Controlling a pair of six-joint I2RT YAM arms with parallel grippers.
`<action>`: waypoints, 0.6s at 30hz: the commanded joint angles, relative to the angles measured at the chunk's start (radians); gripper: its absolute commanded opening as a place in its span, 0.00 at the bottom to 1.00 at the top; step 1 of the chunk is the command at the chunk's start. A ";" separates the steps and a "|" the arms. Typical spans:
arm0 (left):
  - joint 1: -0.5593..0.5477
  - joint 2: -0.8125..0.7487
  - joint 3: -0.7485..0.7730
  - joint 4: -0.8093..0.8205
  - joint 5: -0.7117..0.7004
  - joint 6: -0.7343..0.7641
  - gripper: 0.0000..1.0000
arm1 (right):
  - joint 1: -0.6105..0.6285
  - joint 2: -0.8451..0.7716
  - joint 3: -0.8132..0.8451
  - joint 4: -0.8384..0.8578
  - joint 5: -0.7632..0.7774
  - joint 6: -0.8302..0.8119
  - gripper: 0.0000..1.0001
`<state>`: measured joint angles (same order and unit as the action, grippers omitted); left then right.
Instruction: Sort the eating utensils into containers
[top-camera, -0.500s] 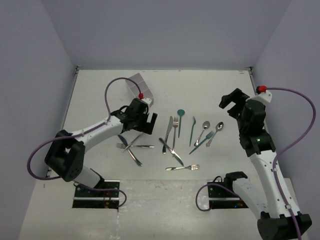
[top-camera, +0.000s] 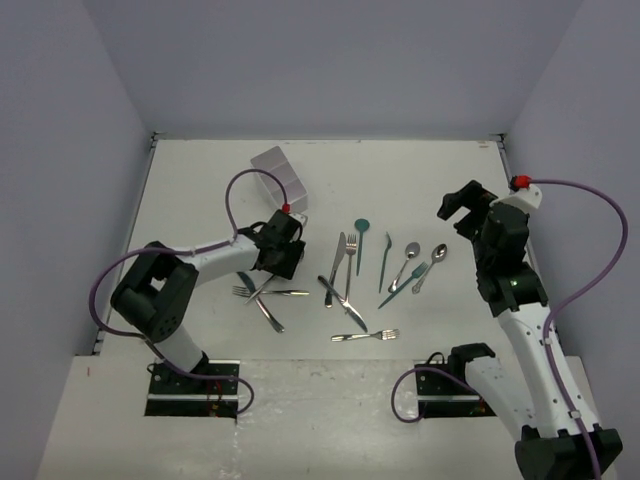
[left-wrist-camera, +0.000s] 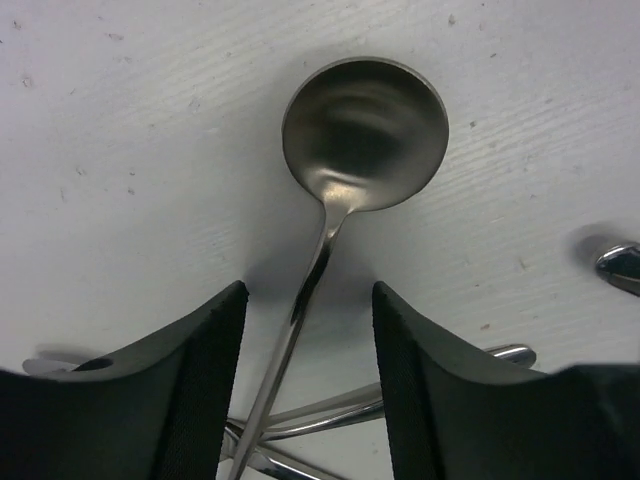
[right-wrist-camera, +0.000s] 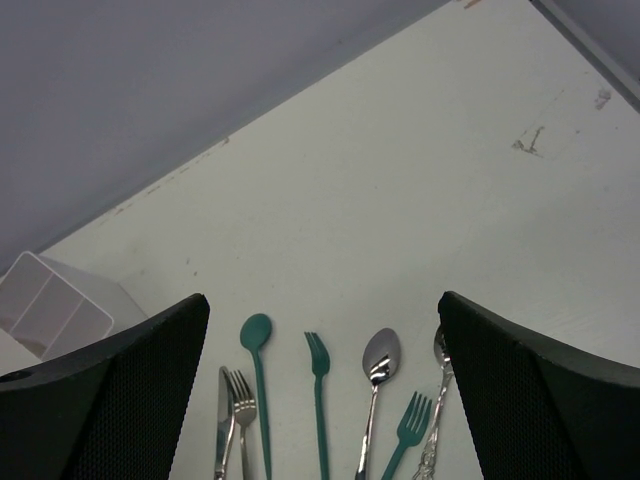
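Eating utensils lie spread over the table: a teal spoon (top-camera: 361, 225), a silver knife (top-camera: 337, 258), a teal fork (top-camera: 385, 260), silver spoons (top-camera: 410, 252) and a crossed pile (top-camera: 262, 295) at the left. The white three-compartment organiser (top-camera: 278, 175) stands behind. My left gripper (top-camera: 285, 255) is low over the pile. In the left wrist view it (left-wrist-camera: 310, 290) is open, its fingers (left-wrist-camera: 200, 390) either side of the handle of a silver spoon (left-wrist-camera: 365, 135) that lies on the table. My right gripper (top-camera: 465, 205) is open, empty and raised to the right of the utensils.
The right wrist view shows my open right gripper (right-wrist-camera: 322, 300) above the teal spoon (right-wrist-camera: 255, 330), teal fork (right-wrist-camera: 318, 355), a silver spoon (right-wrist-camera: 381, 355) and the organiser (right-wrist-camera: 50, 300) at far left. Grey walls ring the white table (top-camera: 200, 190). A silver fork (top-camera: 365, 335) lies near the front.
My left arm has dropped lower, bringing its gripper down onto the left pile of utensils. The right arm has hardly moved.
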<state>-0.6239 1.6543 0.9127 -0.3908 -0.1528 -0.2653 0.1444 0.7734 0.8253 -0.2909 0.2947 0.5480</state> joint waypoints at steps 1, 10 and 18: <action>0.001 0.054 -0.008 0.013 -0.033 0.035 0.53 | 0.001 0.020 0.017 0.024 -0.009 -0.016 0.99; -0.002 -0.013 -0.035 0.044 0.018 0.055 0.00 | 0.000 0.012 0.012 0.021 0.012 -0.008 0.99; -0.023 -0.180 -0.018 0.122 0.079 0.113 0.00 | 0.000 -0.017 -0.003 0.029 0.041 -0.006 0.99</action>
<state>-0.6334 1.5913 0.8837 -0.3428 -0.1238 -0.1978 0.1444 0.7769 0.8253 -0.2913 0.3012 0.5461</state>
